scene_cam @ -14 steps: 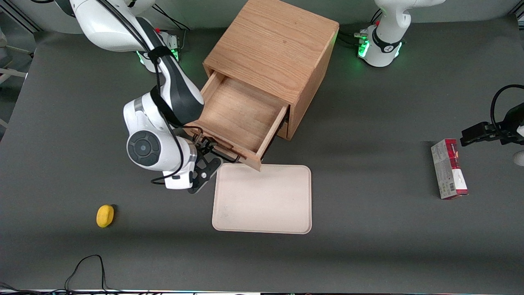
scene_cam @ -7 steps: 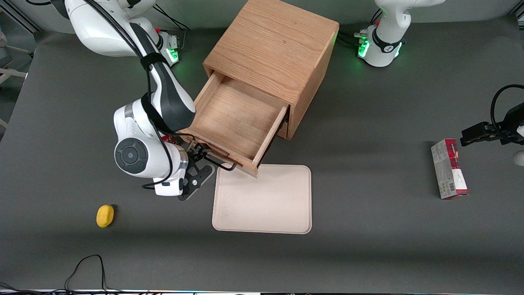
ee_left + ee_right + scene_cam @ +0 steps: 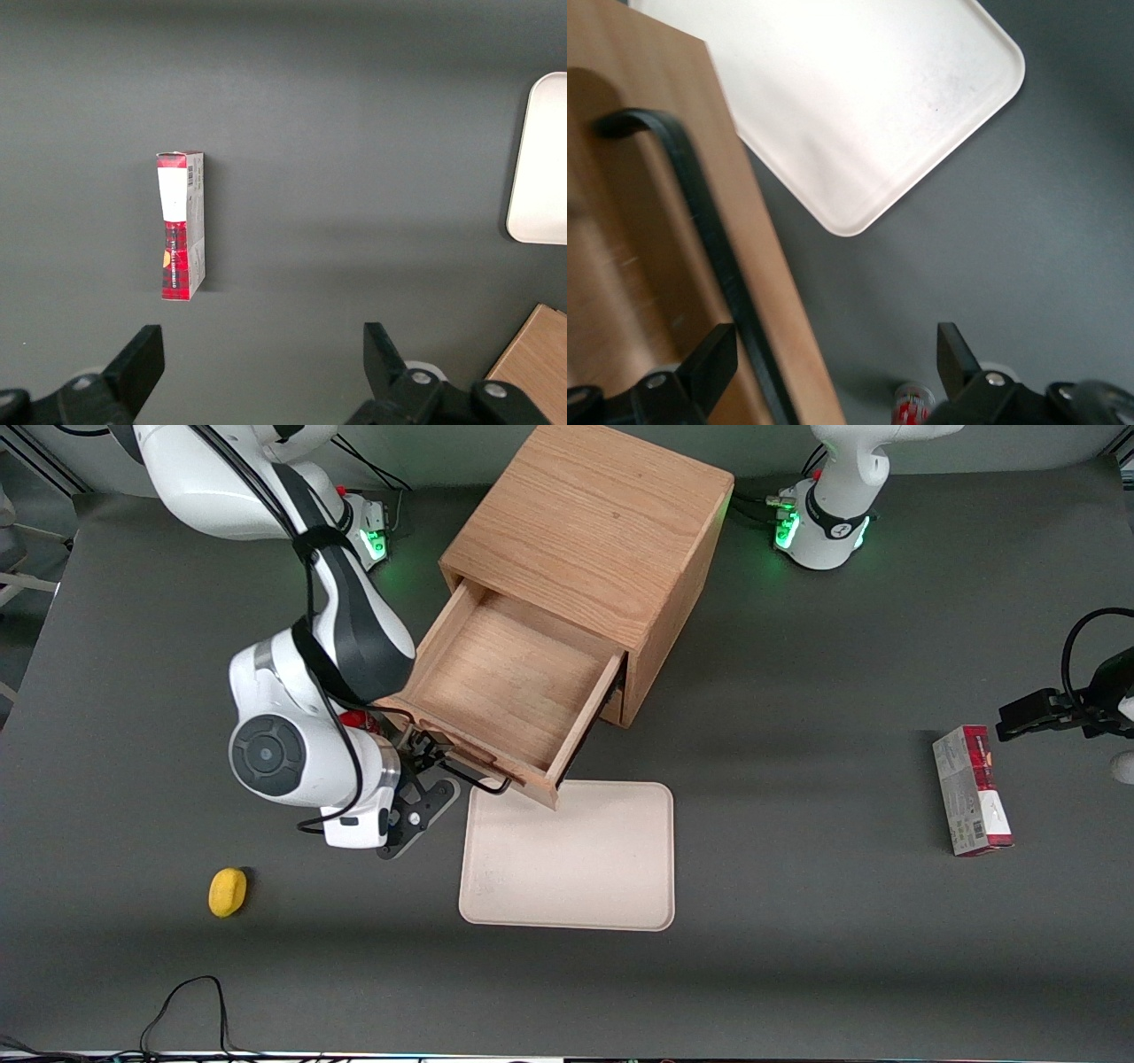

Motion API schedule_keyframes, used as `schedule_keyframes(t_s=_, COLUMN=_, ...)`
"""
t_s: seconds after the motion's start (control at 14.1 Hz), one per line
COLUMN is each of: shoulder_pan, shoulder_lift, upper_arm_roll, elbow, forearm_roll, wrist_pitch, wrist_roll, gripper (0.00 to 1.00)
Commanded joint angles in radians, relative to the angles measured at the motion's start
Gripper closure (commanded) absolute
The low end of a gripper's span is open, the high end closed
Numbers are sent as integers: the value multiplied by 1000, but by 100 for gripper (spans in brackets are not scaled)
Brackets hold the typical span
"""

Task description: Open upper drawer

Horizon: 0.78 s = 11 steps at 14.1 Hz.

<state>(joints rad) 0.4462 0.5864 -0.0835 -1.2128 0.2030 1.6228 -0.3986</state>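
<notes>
Upper drawer [image 3: 514,691] is pulled well out of the oak cabinet [image 3: 589,531], box body exposed. Gripper [image 3: 423,772] sits right at the drawer's front panel, fingers [image 3: 709,359] spread, released. Black bar handle [image 3: 700,239] runs between them, one finger close against it. Beige tray [image 3: 567,856] lies just beside the gripper, nearer the front camera.
</notes>
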Motion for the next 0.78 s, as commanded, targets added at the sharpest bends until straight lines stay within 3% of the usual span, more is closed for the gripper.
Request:
schedule_keyframes(t_s=0.0, shoulder_pan=-15, shoulder_lift=-13, upper_arm_roll=-5, elbow=108, forearm_roll=16, wrist_pitch=-122, wrist_roll=38, gripper=0)
schedule_keyframes(t_s=0.35, shoulder_pan=-139, shoulder_lift=-138, upper_arm_roll=-25, elbow=116, forearm_roll=6, wrist_pitch=-208, wrist_roll=101, gripper=0)
schedule_keyframes(t_s=0.5, shoulder_pan=-158, shoulder_lift=-169, upper_arm_roll=-90, elbow=114, forearm_roll=6, wrist_pitch=-219, wrist_roll=191, gripper=0)
schedule_keyframes(t_s=0.71, shoulder_pan=-147, shoulder_lift=-181, upper_arm_roll=-255, elbow=113, forearm_roll=1, wrist_pitch=-222, wrist_roll=207, gripper=0)
